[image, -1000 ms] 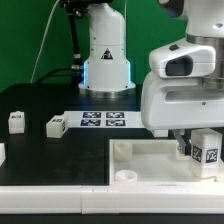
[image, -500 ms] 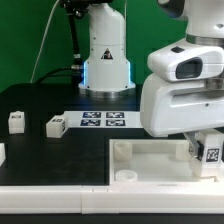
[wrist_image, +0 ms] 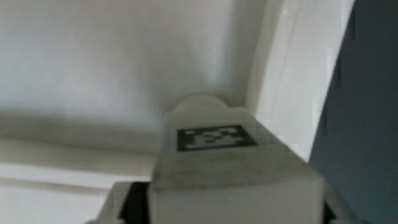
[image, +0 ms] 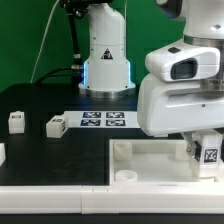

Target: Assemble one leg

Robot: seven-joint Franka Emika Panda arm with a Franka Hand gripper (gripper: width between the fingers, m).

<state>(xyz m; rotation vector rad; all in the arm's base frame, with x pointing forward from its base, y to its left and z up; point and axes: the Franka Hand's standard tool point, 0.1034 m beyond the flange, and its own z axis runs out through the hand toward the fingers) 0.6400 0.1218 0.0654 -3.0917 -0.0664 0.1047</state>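
2 spare legs (image: 16, 121) (image: 55, 126) wait near the worktop's (image: 60, 150) left edge. At its right edge, the end effector (image: 203, 150) is clamped on 1 leg (image: 209, 154), standing upright in the tray's (image: 150, 158) near right corner, seemingly so it can seat in a corner socket.

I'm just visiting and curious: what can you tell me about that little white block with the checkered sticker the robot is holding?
The leg is a small white block, plastic by its look, with a black-and-white square marker tag on its face. It is held between the fingers of the gripper, at the exterior view's right, standing in the large white tray piece near its corner.
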